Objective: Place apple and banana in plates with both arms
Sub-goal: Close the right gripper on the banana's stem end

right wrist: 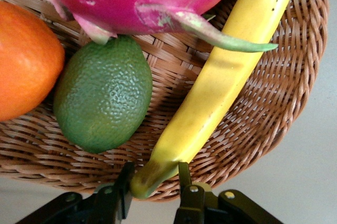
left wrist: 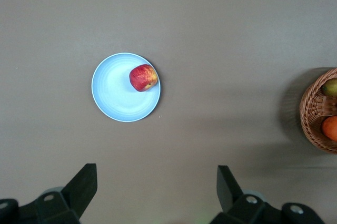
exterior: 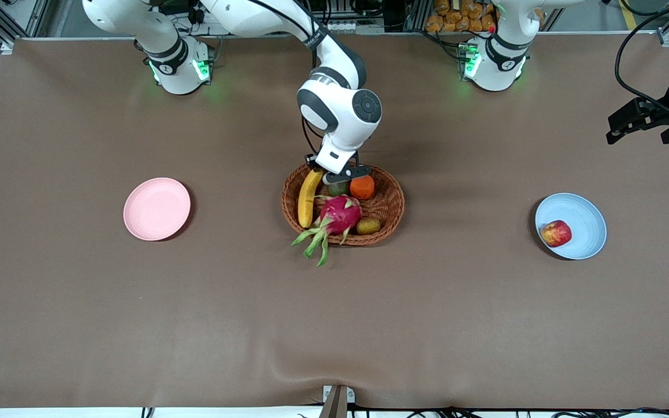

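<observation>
Right gripper (exterior: 341, 174) is down at the basket (exterior: 389, 212), centre of the front view, on the rim toward the robots' bases. In the right wrist view its two fingers (right wrist: 124, 195) stand either side of the banana's stem end, close against it; grip is still closing on the banana (right wrist: 221, 87), and the fruit lies in the basket, not lifted. The banana (exterior: 308, 198) runs along the basket's edge toward the right arm's end of the table, with the dragon fruit (exterior: 340, 215) beside it. A green fruit (right wrist: 102, 95) and an orange (right wrist: 23, 61) lie near the gripper inside the basket; a brownish fruit (exterior: 368, 226) sits nearer the front camera. Left gripper (exterior: 639, 119) waits at the upper right of the front view, over the table edge, jaws spread wide with nothing between them; its fingers (left wrist: 79, 184) show at the bottom of the left wrist view. The apple (exterior: 556, 233) rests in the blue plate (exterior: 587, 223), right of frame, well apart from the left gripper. The pink plate (exterior: 157, 208), left of frame, holds nothing.
</observation>
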Controlling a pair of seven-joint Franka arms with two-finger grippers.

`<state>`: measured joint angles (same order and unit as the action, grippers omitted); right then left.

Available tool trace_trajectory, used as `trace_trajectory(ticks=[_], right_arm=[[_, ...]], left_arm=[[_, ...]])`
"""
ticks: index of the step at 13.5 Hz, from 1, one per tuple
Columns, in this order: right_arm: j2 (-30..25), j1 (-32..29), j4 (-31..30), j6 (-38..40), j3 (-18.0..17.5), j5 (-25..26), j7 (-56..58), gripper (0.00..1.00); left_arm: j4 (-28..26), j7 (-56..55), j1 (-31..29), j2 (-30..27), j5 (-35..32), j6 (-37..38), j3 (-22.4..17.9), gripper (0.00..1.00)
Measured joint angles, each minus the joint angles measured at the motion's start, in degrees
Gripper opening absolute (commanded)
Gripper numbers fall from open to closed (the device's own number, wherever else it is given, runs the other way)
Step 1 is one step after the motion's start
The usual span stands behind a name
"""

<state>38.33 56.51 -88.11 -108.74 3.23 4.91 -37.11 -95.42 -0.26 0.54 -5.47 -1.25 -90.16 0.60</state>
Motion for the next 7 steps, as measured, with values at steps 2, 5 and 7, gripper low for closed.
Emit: trace_trajectory(ticks=[2, 5, 7], right_arm=[[0.0, 0.0, 0.1, 0.7, 0.0, 0.0, 0.0, 0.15], [-0.1, 0.0, 0.5, 1.9, 0.1, 0.1, -0.1, 0.02], [-0.2, -0.1, 0.6, 2.0, 0.3, 0.1, -0.1, 0.00]], left_arm=[[0.0, -0.1, 0.0, 0.0, 0.0, 0.0, 0.0, 1.00], [0.0, -1.6, -0.1, 0.0, 0.0, 0.0, 0.0, 1.00], [0.0, -1.8, -0.1, 0.0, 0.0, 0.0, 0.0, 1.00]])
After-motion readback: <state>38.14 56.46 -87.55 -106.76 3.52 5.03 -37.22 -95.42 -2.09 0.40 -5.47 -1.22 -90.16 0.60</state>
